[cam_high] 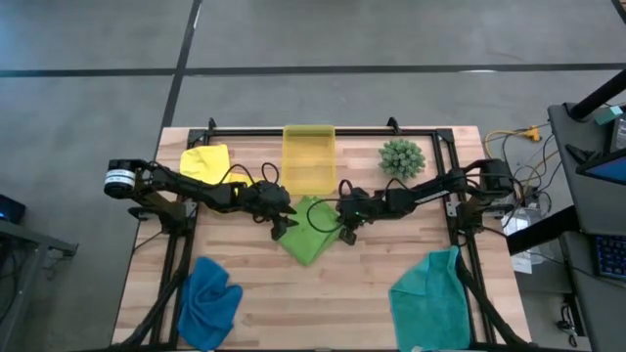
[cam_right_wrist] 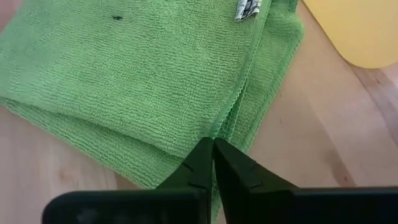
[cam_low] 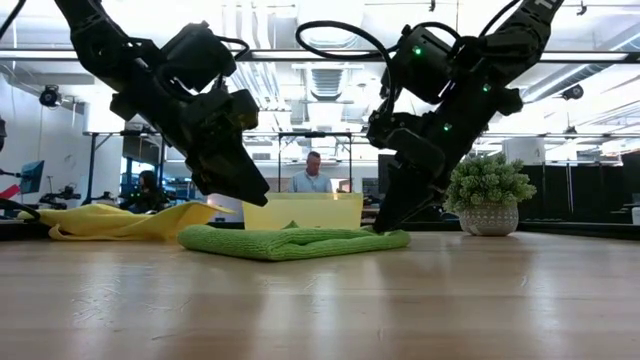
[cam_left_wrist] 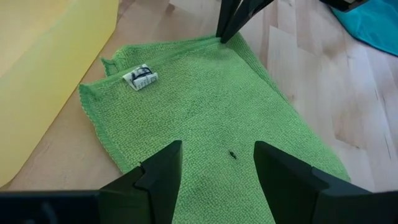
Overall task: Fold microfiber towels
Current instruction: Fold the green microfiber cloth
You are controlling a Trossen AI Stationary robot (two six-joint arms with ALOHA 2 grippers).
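The lime green towel [cam_high: 311, 233] lies folded and flat on the table's middle, its white label [cam_left_wrist: 142, 77] on top. My left gripper [cam_left_wrist: 217, 171] hangs open just above the towel's left part, touching nothing. My right gripper [cam_right_wrist: 213, 152] is shut at the towel's right corner [cam_left_wrist: 231, 45]. The yellow towel [cam_high: 205, 161] lies crumpled at the far left. The blue towel [cam_high: 210, 298] sits bunched at the near left and the teal towel [cam_high: 430, 298] at the near right. My right gripper is shut on the green towel at the corner of its upper layer [cam_right_wrist: 219, 129]. The fingers slant down from the table's right side. Whether they hold one layer or several is hidden by the fingertips. The towel still lies flat on the table [cam_low: 290, 242].
A translucent yellow bin [cam_high: 309, 156] stands just beyond the green towel, and a small spiky green plant [cam_high: 401, 156] in a pot to its right. Bare wood lies between the blue and teal towels. A person sits in the room behind the table [cam_low: 314, 172].
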